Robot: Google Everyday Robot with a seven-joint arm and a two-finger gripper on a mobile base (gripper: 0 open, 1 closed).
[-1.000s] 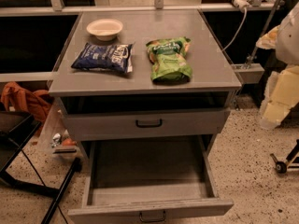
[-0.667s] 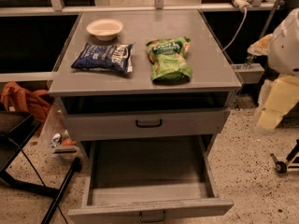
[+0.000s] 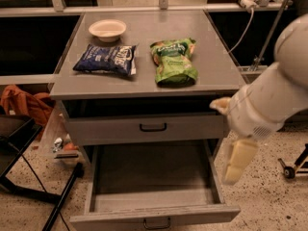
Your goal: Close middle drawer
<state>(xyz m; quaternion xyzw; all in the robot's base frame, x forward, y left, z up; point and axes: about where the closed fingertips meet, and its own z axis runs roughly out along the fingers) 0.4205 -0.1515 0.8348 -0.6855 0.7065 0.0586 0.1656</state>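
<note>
**Subject:** grey metal middle drawer, a long shallow tray with a flat front. It is pulled out nearly full length toward the camera. The interior looks empty. The front panel sits at the bottom edge of the view, with a small black bar handle at centre, partly cut off by the frame.

**Cabinet:** the taller-fronted top drawer above is shut. The lowest drawer is not in view. On the grey cabinet top are a white bowl, a dark blue snack bag and a green snack bag. None of them touches the drawer.

**Gripper:** the cream two-finger gripper hangs off the white arm at the cabinet's right side. It is just beside the drawer's right wall, approx. level with the tray and behind the front panel. It is not touching the drawer as far as can be seen. It is fully open.

**Handling (judgement):**
- The drawer is stiff sheet metal, and with no load in it, it is prob. light.
- It should run straight on its slides under modest force.
- No grasp is req'd. A flat push on the front panel near the handle, at mid-width, is best.
- An off-centre push at the right corner may rack the tray and bind it.
- The painted front is smooth, so the contact could slip sideways.

**Status:** the close has not begun. The gripper must first get round to the front face.
</note>
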